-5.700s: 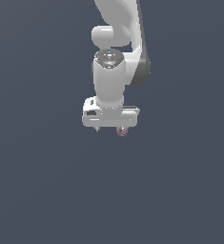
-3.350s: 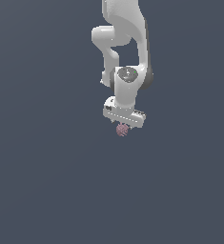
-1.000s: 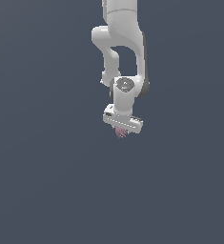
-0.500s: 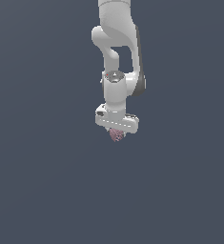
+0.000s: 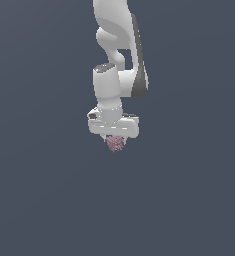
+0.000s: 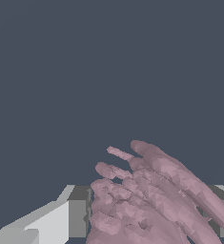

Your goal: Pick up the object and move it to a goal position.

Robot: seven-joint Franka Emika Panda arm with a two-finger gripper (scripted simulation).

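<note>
- dusty-pink lumpy cluster of bumpy lobes (image 5: 115, 143) hangs beneath the white gripper (image 5: 114, 138), off the plain grey ground.
- gripper clenched on it; lobes (image 6: 151, 200) bulge between grey fingers (image 6: 78, 217).
- carry steadily, clamp firm; no goal marker shows.

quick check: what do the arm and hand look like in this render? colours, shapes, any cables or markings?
The arm is glossy white with rounded, tubular links and a dark grey panel along the side of the wrist section. The hand is a wide, flat white block with small dark details on its face. In the wrist view its fingers are pale grey and blocky with darker grey inner pads. No cables or logos show.
</note>
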